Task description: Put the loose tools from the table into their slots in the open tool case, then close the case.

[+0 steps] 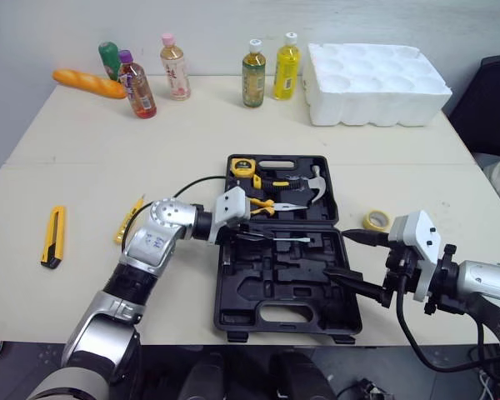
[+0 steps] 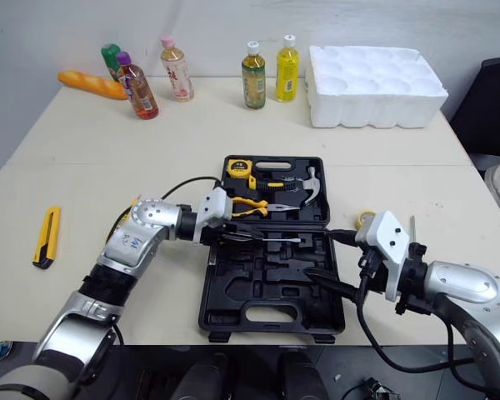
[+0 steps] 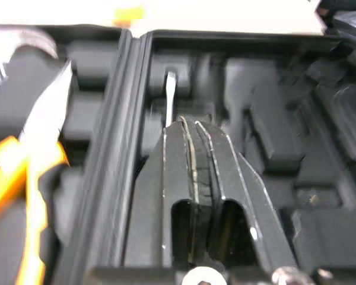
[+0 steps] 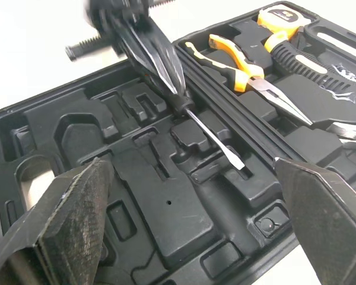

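Screwdriver (image 4: 215, 137) beside shut left end effector (image 1: 254, 237) over tool case (image 1: 233, 292)

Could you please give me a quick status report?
Left end effector shut beside screwdriver, over near half of tool case. Right end effector open at its right edge. Loose on table: utility knife, tape roll.

The left pincer (image 1: 252, 237) and screwdriver (image 1: 296, 239) seemingly block hinge-side case (image 1: 258, 292) slots; nearer ones free.

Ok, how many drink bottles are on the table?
5, on the far side of the table: green bottle, purple-capped bottle by the baguette, pink-capped bottle, then amber bottle and yellow bottle.
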Controlling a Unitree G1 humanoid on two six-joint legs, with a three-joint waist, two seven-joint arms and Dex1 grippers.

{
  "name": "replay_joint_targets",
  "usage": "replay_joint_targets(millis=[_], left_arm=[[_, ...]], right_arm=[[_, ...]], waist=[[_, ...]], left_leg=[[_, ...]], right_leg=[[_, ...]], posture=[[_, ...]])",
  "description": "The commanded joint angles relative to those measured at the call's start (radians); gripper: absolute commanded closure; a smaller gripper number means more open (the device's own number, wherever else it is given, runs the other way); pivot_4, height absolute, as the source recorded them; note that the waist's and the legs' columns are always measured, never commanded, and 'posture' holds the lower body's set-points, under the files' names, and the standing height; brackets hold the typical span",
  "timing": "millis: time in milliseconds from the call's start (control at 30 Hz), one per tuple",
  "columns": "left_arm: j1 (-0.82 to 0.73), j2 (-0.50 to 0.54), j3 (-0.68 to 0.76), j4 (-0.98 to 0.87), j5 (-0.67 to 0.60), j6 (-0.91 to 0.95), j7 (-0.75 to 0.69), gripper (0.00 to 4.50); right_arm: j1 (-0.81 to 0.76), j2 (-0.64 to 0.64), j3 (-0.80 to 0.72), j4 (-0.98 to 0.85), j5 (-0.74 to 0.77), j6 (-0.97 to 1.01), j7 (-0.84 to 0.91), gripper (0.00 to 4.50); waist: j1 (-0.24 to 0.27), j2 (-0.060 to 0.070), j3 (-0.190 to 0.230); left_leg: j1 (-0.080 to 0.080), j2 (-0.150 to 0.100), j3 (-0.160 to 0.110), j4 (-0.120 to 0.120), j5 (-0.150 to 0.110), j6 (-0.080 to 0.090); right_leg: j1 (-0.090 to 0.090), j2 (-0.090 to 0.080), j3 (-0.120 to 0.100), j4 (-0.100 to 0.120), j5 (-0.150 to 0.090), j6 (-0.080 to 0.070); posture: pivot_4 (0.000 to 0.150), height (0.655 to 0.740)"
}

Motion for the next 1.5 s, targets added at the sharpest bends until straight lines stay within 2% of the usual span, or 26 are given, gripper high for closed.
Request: replay_joint_targets(millis=[33,267,433,667,767,867,933,1000,1033,1067,1100,1200,1367,1500], left_arm=[[-0.017,-0.012,0.005,0.008,0.020,-0.030,0.030,4.46],[-0.020,-0.014,-0.014,0.062,0.073,-0.064,0.055,4.46],[0.003,0.029,-0.089,0.061,0.131,-0.068,0.001,4.46],[0.003,0.045,-0.172,0.145,0.269,0.028,0.112,4.46],[0.016,0.044,-0.181,0.121,0.255,0.028,0.101,4.46],[0.024,0.039,-0.163,0.098,0.229,0.024,0.098,4.46],[0.024,0.036,-0.131,0.082,0.201,0.017,0.102,4.46],[0.032,0.038,-0.060,0.027,0.121,0.020,0.081,4.46],[0.048,0.045,0.011,-0.033,0.041,0.054,0.070,4.46],[0.069,0.056,0.069,-0.087,-0.025,0.085,0.059,3.86],[0.101,0.079,0.127,-0.143,-0.082,0.116,0.050,3.60],[0.225,0.155,0.276,-0.293,-0.194,0.191,0.061,2.36],[0.554,0.279,0.594,-0.393,-0.281,0.280,0.134,0.04],[0.828,0.312,0.882,-0.387,-0.309,0.290,0.164,0.04]], right_arm=[[-0.005,0.002,-0.003,-0.014,0.015,-0.004,0.004,0.00],[-0.010,0.001,0.005,-0.009,0.014,-0.005,0.005,0.00],[-0.009,0.001,0.006,-0.008,0.014,-0.004,0.006,0.00],[-0.015,0.018,-0.011,0.002,0.026,0.010,-0.031,0.00],[-0.010,0.026,-0.024,-0.009,0.045,0.021,-0.045,0.00],[0.013,0.023,-0.022,-0.016,0.037,0.015,-0.048,0.00],[0.019,0.022,-0.022,-0.014,0.033,0.011,-0.050,0.00],[0.023,0.024,-0.034,-0.005,0.037,0.011,-0.055,0.00],[0.032,0.023,-0.050,0.004,0.036,0.008,-0.053,0.00],[0.042,0.020,-0.065,0.011,0.033,0.005,-0.050,0.00],[0.055,0.016,-0.086,0.021,0.029,0.002,-0.044,0.00],[0.107,-0.005,-0.172,0.048,0.031,0.003,-0.010,0.00],[0.230,-0.036,-0.387,0.146,0.038,0.027,0.071,0.00],[0.336,-0.066,-0.526,0.277,-0.027,-0.002,0.150,0.00]], waist=[[0.001,0.000,0.000],[0.000,0.000,0.000],[-0.001,0.000,-0.001],[0.000,-0.006,-0.018],[-0.006,-0.006,-0.020],[-0.007,-0.007,-0.020],[-0.007,-0.007,-0.021],[-0.008,-0.006,-0.020],[-0.010,-0.007,-0.019],[-0.011,-0.007,-0.019],[-0.013,-0.007,-0.019],[-0.010,-0.007,-0.018],[-0.005,-0.004,-0.017],[-0.004,-0.005,-0.016]], left_leg=[[0.000,0.000,0.000,0.000,0.000,0.000],[0.000,0.000,0.000,0.000,0.000,0.000],[0.001,0.000,0.000,0.000,0.000,0.000],[0.007,0.000,0.000,0.000,-0.001,0.001],[0.034,0.000,-0.001,-0.008,-0.007,0.011],[0.050,0.000,0.000,-0.018,-0.008,0.012],[0.052,0.001,-0.001,-0.020,-0.008,0.012],[0.051,0.001,-0.001,-0.021,-0.008,0.011],[0.050,0.001,0.000,-0.021,-0.007,0.010],[0.047,0.001,0.000,-0.021,-0.007,0.010],[0.042,0.001,0.000,-0.020,-0.006,0.008],[0.025,0.001,-0.001,-0.018,0.002,-0.004],[0.019,0.001,-0.001,-0.019,0.002,-0.002],[0.020,0.001,-0.001,-0.019,-0.003,0.008]], right_leg=[[0.000,0.000,0.000,0.000,0.000,0.000],[0.000,0.000,0.000,0.001,0.000,0.000],[0.001,0.000,0.000,0.001,0.000,0.000],[0.006,0.000,0.000,-0.002,0.000,0.000],[0.036,-0.001,0.000,-0.015,0.000,0.001],[0.051,-0.002,0.001,-0.023,0.001,0.001],[0.053,-0.002,0.001,-0.025,0.001,0.001],[0.051,-0.002,0.001,-0.025,0.001,0.001],[0.049,-0.001,0.001,-0.024,0.001,0.001],[0.046,-0.001,0.001,-0.024,0.001,0.001],[0.041,-0.001,0.001,-0.022,0.001,0.001],[0.020,0.000,0.000,-0.015,0.001,0.001],[0.017,-0.001,0.000,-0.017,0.001,0.001],[0.018,-0.001,0.000,-0.019,0.001,0.001]], posture=[[0.150,0.7400],[0.150,0.7400],[0.150,0.7400],[0.150,0.7400],[0.150,0.7400],[0.150,0.7400],[0.150,0.7400],[0.150,0.7400],[0.150,0.7400],[0.150,0.7400],[0.150,0.7400],[0.150,0.7400],[0.150,0.7400],[0.150,0.7400]])
